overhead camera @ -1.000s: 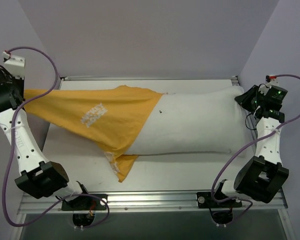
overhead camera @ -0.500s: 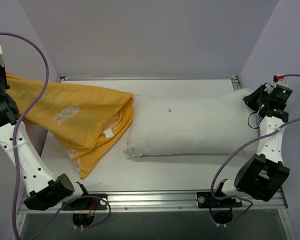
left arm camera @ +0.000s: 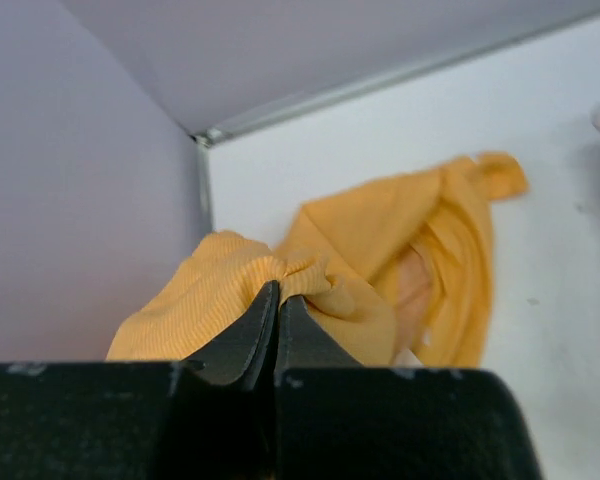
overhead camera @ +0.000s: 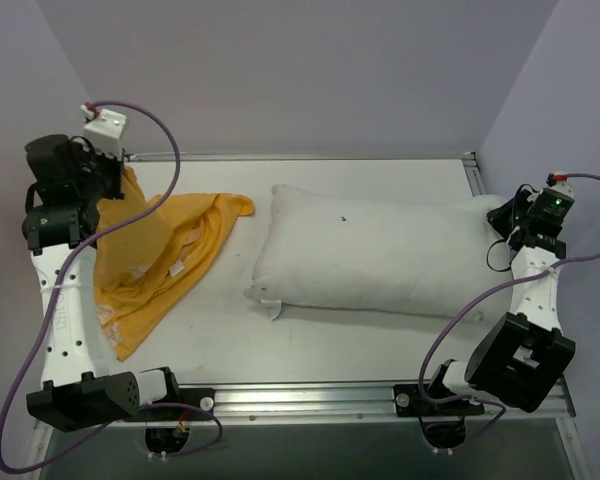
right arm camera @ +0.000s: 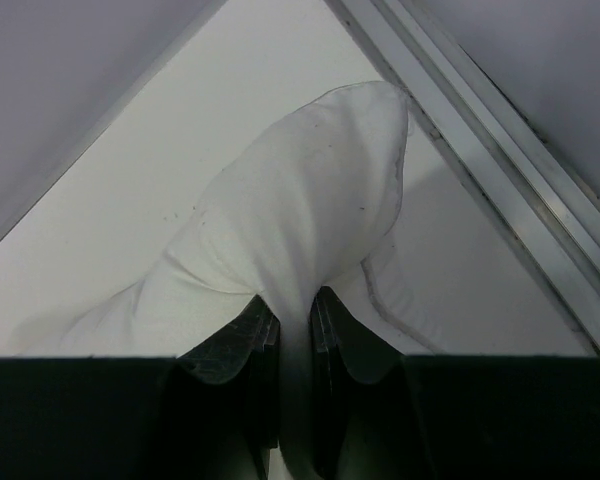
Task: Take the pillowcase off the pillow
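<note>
We see the crumpled orange-yellow thin fabric pillowcase (overhead camera: 170,250) at nine o'clock on the white surface (overhead camera: 380,345), apart from the plump white rectangular pillow (overhead camera: 370,250) at centre. Our left end effector (left arm camera: 277,296) is clenched on the pillowcase's bunched edge, and our right end effector (right arm camera: 295,305) pinches the pillow's three-o'clock corner.

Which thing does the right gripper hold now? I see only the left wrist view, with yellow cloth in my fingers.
Observer: The right gripper is shut on one corner of the pillow, at the right edge of the table.
Operator: Thank you. Is any part of the pillow inside the pillowcase?
Observer: No. The pillowcase lies to the left of the pillow, fully off it, with a strip of bare table between them.
</note>
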